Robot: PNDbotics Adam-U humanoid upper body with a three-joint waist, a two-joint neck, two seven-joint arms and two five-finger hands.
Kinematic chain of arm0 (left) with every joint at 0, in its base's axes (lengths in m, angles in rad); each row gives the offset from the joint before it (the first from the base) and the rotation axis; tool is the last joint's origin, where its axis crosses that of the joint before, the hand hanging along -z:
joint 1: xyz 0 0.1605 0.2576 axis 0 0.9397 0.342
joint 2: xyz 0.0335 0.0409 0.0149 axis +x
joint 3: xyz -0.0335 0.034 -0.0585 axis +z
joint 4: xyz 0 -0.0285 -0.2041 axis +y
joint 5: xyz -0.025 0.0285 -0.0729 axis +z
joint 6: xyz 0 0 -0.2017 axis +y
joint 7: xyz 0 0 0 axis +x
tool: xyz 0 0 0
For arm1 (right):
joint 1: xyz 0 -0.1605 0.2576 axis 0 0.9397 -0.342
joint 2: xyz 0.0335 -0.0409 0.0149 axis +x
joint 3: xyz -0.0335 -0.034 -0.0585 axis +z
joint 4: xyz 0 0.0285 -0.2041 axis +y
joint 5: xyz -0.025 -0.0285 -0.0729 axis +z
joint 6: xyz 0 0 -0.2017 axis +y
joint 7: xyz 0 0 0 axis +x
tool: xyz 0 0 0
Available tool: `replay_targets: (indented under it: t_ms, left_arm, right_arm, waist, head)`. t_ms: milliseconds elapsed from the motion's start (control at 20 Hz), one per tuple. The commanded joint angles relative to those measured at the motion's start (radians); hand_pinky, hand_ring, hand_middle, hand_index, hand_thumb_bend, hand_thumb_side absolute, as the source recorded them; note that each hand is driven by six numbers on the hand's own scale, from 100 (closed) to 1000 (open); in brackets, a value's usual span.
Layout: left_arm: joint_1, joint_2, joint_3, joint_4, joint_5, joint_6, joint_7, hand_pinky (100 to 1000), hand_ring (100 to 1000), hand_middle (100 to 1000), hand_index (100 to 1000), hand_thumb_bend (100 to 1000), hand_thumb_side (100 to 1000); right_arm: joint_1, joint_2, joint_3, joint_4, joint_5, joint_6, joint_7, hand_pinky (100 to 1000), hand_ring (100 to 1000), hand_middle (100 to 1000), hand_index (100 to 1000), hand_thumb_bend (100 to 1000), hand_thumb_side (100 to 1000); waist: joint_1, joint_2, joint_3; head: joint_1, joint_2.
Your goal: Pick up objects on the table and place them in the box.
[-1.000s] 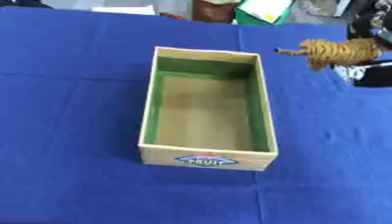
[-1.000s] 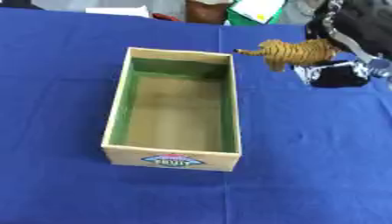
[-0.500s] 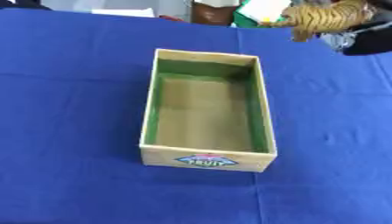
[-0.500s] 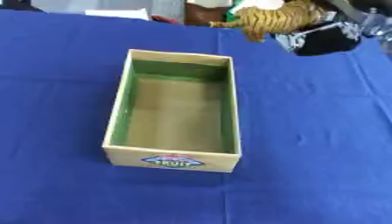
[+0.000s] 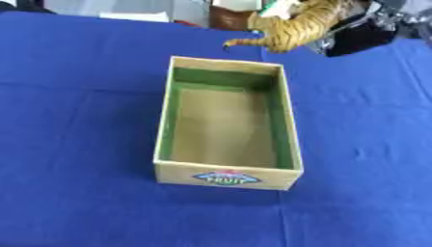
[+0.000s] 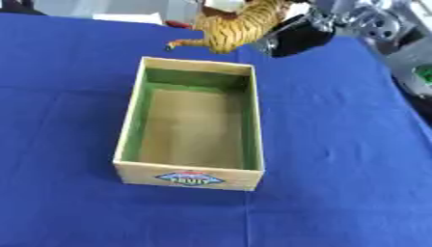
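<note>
- The right robot hand [image 6: 308, 36] comes in from the upper right and holds a striped orange toy tiger [image 6: 239, 24] up in the air, high above the cardboard box [image 6: 193, 179]. Its fingers appear closed on the tiger's front part, though blur hides exactly where they bear on it.
- The tiger's thin tail points down and to the left, toward the box's far left corner; most of the body hangs high over the opening.
- Release here is the main risk, as I judge it: the tiger would drop from high up, and could strike the rim and tip either way.
- The tail is the lowest part. If the robot hand descends out of line, the tail could catch a wall and twist the toy in the grasp, or push the light box along the cloth.
- The box is narrow and the tiger lies slantwise to it; lowered without being lined up lengthwise, it could bridge the side walls and rest on the rims instead of on the bare brown floor inside.
- The left robot hand shows in neither view, so nothing steadies the box should it be nudged.
</note>
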Motion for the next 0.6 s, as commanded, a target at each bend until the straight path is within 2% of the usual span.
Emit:
replay_targets:
  t_ms: [50,250,600]
  left_arm:
    - [-0.005,0.005,0.001,-0.017,0.005,-0.002,-0.002,495,557,533,681,100,436]
    - [-0.003,0.003,0.003,-0.017,0.005,-0.001,-0.001,495,557,533,681,100,436]
    - [-0.004,-0.001,-0.001,-0.017,0.008,-0.001,-0.004,496,557,534,681,100,436]
  right_arm:
    - [-0.069,0.052,0.039,0.064,-0.011,-0.007,0.046,760,586,314,431,100,334]
    - [-0.155,0.153,0.098,0.19,-0.003,-0.02,0.12,762,587,318,437,100,334]
    - [-0.181,0.26,0.167,0.316,0.022,-0.056,0.153,768,594,330,452,100,334]
  waist:
    - [0.008,-0.018,-0.003]
    - [0.012,-0.018,-0.006]
    - [0.015,-0.017,0.0]
  head:
    - [-0.002,-0.001]
    - [0.002,0.0]
    - [-0.004,0.002]
